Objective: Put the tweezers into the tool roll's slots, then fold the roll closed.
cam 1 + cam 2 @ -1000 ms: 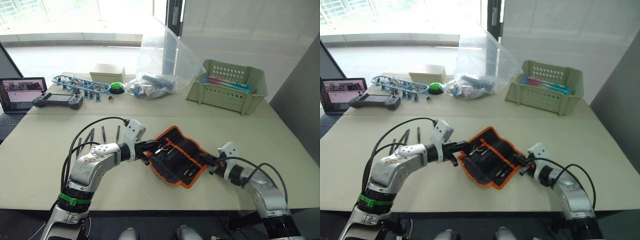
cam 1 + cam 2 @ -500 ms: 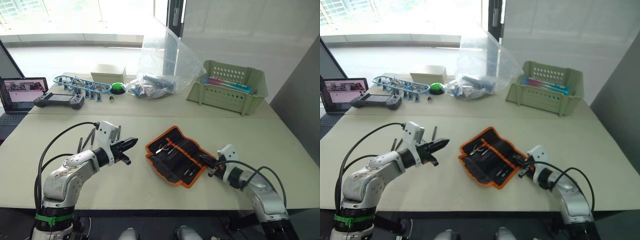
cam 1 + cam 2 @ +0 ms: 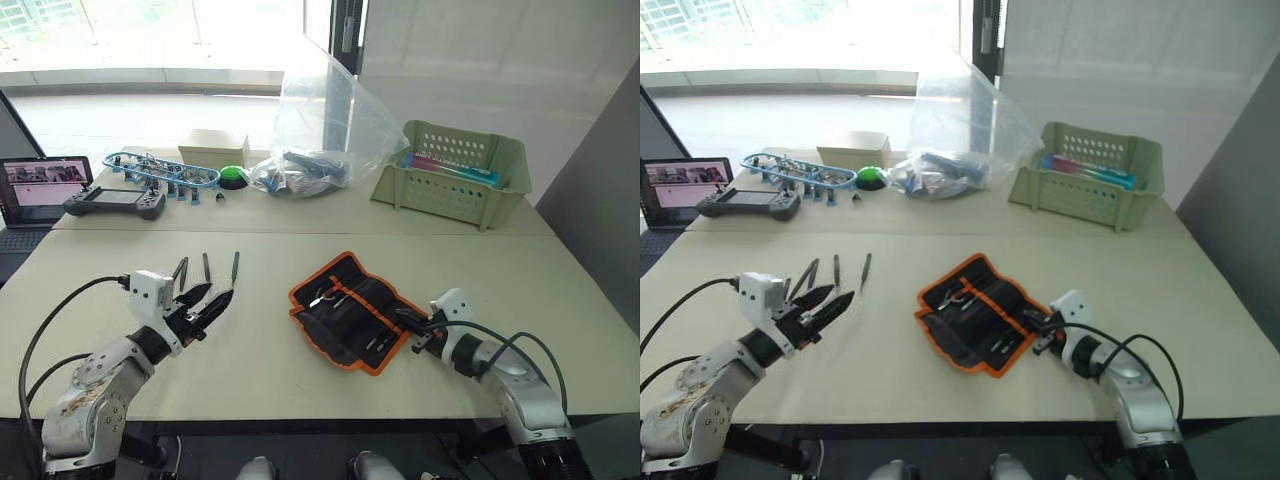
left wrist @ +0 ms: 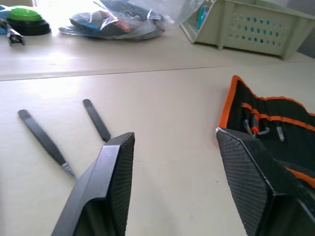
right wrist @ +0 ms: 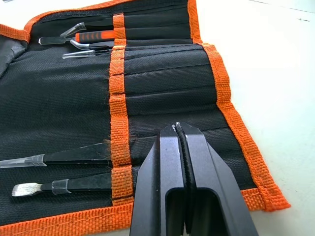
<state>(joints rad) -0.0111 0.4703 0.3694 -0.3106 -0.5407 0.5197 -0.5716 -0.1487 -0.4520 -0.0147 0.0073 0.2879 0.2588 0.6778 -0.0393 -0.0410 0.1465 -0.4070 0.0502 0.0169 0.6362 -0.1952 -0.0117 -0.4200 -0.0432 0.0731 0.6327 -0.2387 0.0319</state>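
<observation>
Your tool roll (image 3: pixel 352 310) lies open mid-desk, some slots (image 5: pixel 162 83) filled; several tweezers (image 3: pixel 205 267) wait left of it. Left gripper (image 3: pixel 211 306) gapes empty beside them; right gripper (image 5: pixel 179 147) pinches the roll's edge. Folding remains.

Spread end effector (image 4: pixel 172 162) between tweezers (image 4: pixel 96 119); tool roll (image 4: pixel 275 123)

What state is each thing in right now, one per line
Roll: unfolded flat, some slots filled.
Loose tweezers: lying on the table, not slotted.
Left gripper: open, empty, by the loose tweezers.
Right gripper: shut, at the roll's edge.
Plastic bag: open at the top.
</observation>
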